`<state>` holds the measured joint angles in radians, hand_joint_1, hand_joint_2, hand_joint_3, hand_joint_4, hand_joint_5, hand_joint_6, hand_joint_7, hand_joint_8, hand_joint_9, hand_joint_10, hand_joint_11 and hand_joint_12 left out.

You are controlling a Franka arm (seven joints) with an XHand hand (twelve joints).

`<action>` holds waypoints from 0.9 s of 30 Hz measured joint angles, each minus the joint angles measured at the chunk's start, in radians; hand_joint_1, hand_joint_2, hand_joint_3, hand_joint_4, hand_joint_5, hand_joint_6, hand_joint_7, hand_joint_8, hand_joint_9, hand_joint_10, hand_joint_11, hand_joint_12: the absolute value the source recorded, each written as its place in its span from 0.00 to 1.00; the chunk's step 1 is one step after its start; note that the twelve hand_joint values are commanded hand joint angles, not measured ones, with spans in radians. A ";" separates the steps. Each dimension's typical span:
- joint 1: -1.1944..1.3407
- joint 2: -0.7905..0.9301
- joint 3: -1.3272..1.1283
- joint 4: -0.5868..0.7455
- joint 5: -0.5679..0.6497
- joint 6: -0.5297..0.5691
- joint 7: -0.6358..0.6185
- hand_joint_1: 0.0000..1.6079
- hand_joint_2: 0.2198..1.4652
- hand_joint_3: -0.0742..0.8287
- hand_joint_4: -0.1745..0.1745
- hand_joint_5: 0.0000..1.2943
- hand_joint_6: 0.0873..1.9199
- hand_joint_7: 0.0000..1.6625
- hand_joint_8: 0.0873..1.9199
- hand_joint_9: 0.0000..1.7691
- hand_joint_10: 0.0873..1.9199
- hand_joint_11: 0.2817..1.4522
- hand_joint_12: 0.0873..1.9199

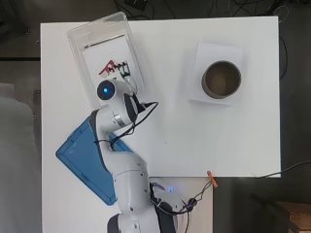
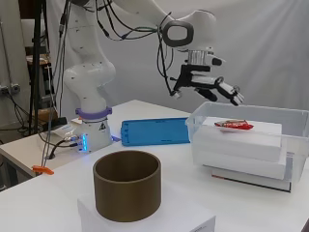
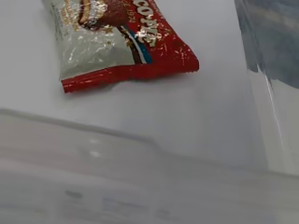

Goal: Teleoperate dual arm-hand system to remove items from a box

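Observation:
A clear plastic box (image 1: 77, 46) (image 2: 203, 140) stands at the table's far left, with a white block inside it. On that block lies a red and silver snack packet (image 2: 233, 124) (image 1: 108, 68) (image 3: 117, 42). My hand (image 2: 212, 86) (image 1: 124, 73) hovers above the near end of the box, over the packet and apart from it, fingers stretched out and spread, holding nothing. The wrist view looks over the box's rim (image 3: 140, 154) at the packet.
A blue lid (image 1: 80, 158) (image 2: 154, 131) lies flat beside the arm's base. A brown round tub (image 1: 221, 79) (image 2: 126, 191) stands on a white box at the right. An orange clip (image 1: 212, 178) sits at the table's near edge.

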<state>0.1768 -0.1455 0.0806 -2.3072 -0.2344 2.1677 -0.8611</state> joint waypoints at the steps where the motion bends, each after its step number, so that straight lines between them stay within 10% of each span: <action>1: 0.000 0.020 0.001 0.020 0.023 -0.009 0.003 0.17 0.52 0.08 0.61 0.27 0.00 0.27 0.00 0.30 0.00 0.22 0.00; 9: -0.003 0.106 -0.003 0.136 0.171 -0.073 -0.034 0.15 0.52 0.08 0.56 0.28 0.00 0.30 0.00 0.31 0.00 0.22 0.00; 27: -0.014 0.188 0.087 0.178 0.015 -0.169 0.114 0.18 0.52 0.08 0.48 0.20 0.00 0.19 0.00 0.24 0.00 0.19 0.00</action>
<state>0.1626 0.0427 0.1671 -2.1297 -0.2192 1.9990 -0.7467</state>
